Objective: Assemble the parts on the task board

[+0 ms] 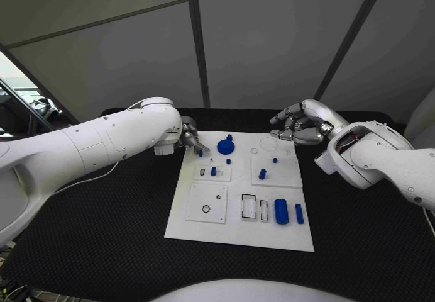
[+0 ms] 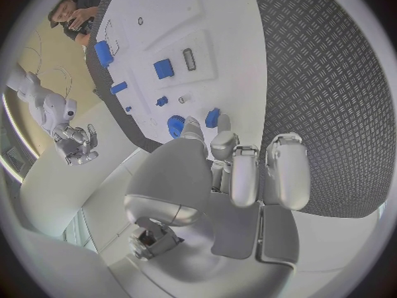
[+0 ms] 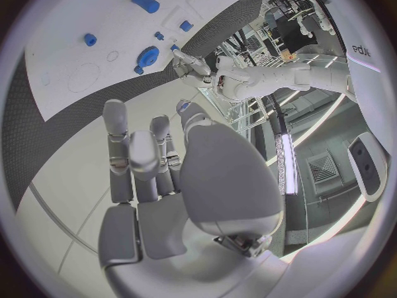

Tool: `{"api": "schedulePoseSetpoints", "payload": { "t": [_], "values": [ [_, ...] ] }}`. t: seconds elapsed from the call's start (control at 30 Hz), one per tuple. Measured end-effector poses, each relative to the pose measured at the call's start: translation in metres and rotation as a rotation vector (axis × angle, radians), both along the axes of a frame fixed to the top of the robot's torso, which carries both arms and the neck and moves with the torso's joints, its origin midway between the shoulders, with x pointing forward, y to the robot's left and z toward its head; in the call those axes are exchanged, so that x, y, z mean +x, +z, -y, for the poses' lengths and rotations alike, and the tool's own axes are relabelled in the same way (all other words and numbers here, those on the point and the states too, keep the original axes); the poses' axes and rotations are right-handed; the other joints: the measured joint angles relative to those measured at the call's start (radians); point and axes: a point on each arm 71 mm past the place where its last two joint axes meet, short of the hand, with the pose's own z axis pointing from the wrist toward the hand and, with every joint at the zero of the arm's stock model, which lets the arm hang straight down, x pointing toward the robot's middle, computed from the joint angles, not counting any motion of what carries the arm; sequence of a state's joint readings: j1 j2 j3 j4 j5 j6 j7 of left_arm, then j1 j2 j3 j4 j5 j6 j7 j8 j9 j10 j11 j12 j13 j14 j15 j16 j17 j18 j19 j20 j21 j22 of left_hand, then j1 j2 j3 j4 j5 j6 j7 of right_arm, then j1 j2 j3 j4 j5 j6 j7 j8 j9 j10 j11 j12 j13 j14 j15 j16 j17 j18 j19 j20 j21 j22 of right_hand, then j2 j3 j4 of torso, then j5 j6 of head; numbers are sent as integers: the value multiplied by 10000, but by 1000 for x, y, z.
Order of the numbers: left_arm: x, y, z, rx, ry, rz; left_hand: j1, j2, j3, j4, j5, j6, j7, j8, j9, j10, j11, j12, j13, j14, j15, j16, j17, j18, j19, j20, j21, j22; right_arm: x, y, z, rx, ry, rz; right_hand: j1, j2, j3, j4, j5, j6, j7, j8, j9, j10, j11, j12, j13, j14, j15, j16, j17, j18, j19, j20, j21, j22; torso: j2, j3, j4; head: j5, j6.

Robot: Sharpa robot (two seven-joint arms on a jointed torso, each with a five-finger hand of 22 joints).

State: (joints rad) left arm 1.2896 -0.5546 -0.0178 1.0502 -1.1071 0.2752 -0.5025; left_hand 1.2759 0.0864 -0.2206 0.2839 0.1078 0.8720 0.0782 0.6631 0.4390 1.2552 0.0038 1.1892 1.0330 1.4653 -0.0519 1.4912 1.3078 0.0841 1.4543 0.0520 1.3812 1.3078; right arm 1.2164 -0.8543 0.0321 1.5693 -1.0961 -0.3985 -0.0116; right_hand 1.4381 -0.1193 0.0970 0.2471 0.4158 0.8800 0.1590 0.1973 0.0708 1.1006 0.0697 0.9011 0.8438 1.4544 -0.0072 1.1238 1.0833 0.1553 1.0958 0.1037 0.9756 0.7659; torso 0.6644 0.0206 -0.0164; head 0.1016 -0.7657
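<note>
Fingers of the left hand (image 1: 190, 141) reach down at the far left corner of the white board (image 1: 237, 236), and a small blue peg (image 2: 212, 117) sits just below their tips. The wrist camera shows the peg still standing on the board, so the hand seems to be only reaching for it, probably to stand it in a socket there, though the exact gap is partly hidden.

Just beside that spot lies a round blue knob (image 1: 225, 146), and further in stand several short blue pins (image 1: 262, 173) in their raised pads, which suggests some sockets are already filled. Near the robot's edge of the board a fat blue cylinder (image 1: 281, 211) and a thin blue bar (image 1: 299, 214) lie flat beside two empty slots, apparently waiting their turn.

The right hand (image 1: 300, 124) hovers above the far right corner of the board, fingers curled loosely and apart, holding nothing. It likely waits there to keep clear of the left hand's work. The board itself lies flat in the middle of the black bench (image 1: 100, 239).
</note>
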Motion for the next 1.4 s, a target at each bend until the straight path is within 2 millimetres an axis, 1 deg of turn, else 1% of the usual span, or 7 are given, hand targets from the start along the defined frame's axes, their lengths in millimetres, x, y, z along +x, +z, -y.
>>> {"api": "schedulePoseSetpoints", "payload": {
  "t": [0.27, 0.5, 0.87, 0.97, 1.07, 1.2, 1.4],
  "values": [
    [-1, 0, 1, 0, -32, -10, 358, 261, 213, -125, 0, -35, -35, 116, 137, 0, 0, 0, 15, 0, 0, 0, 0, 0, 0, 0, 33, 0, 0, 0, 0, -7, -13, -8, 0, 0, 0, 0, -1, 0, 0, 0, 0, 0, 0, 0, 1, 0, 0, 0, 0, -1, 0, 0, 0, 0, 9, -3, 1, 25, -12],
    [0, 0, 2, -12, -42, 10, 1262, 758, 1071, -451, 78, -219, -137, 116, 266, -54, -54, -1, 8, 0, -72, -1, -1, 1, 36, -36, 39, -1, 0, 0, 0, -9, -14, -13, 0, 0, 0, -1, -1, 0, 0, 0, 0, 1, -2, 0, 0, 0, 0, 0, 6, 0, 0, 0, 0, 1, 12, -5, 1, 24, -12],
    [1, 1, 1, -16, 29, 58, 1631, 755, 2138, -521, 55, -362, -138, 152, 397, -61, -47, -1, 35, 35, -106, -1, -1, -1, 72, -72, 78, -1, 0, 0, 1, -18, -18, -27, 0, 0, 0, -1, 52, 0, 0, 0, 0, 37, -37, 20, 1, 0, 0, 0, 15, 0, 0, 0, 0, 9, 13, -5, 1, 20, -55],
    [1, 1, 0, -24, 22, 64, 1817, 581, 2802, -516, 89, -433, -138, 125, 446, -105, -72, -35, 35, 1, -143, 39, -1, 0, 72, -72, 117, -1, 0, 0, 1, -21, -17, -32, 0, 0, 0, -1, 106, 0, 0, 48, 0, 37, -37, 41, 1, 2, -2, 0, 15, 0, 22, -22, 0, 9, 13, -5, 1, 20, -60],
    [0, 1, -1, -34, 3, 65, 1929, 329, 3472, 122, 114, -451, -120, 191, 592, -88, -89, -93, 21, 0, -143, 39, -1, -1, 72, -72, 117, -1, 0, 0, 1, -26, -16, -39, 0, 0, 0, -1, 171, 0, 0, 51, 0, 37, -37, 41, 1, 36, -36, 0, 25, 1, 37, -37, 0, 8, 12, -4, 1, 20, -70],
    [-4, 1, -5, -100, 8, 87, 1182, -586, 5462, 129, 115, -451, -120, 362, 780, -51, -125, -123, 34, 0, -144, 39, -1, -1, 71, -72, 117, -1, 0, 0, 1, -34, -24, -47, 0, 0, 30, 29, 228, 0, 0, 51, 0, 36, -37, 41, 1, 36, -36, 0, 27, 0, 37, -37, -38, 8, 1, -4, 3, 19, -74],
    [-15, 5, -12, -308, -16, 272, -65, -1603, 7736, -335, 76, -447, -121, 579, 1073, 28, -145, -169, 4, 0, -144, 115, -1, 0, 71, -72, 117, -2, 0, -1, 2, -46, -43, -56, 0, 0, 7, 52, 314, 0, 0, 51, 0, 36, -36, 41, 1, 35, -36, -40, 37, 0, 37, -37, -39, 5, -12, -1, 22, 34, -96]
  ]
}}
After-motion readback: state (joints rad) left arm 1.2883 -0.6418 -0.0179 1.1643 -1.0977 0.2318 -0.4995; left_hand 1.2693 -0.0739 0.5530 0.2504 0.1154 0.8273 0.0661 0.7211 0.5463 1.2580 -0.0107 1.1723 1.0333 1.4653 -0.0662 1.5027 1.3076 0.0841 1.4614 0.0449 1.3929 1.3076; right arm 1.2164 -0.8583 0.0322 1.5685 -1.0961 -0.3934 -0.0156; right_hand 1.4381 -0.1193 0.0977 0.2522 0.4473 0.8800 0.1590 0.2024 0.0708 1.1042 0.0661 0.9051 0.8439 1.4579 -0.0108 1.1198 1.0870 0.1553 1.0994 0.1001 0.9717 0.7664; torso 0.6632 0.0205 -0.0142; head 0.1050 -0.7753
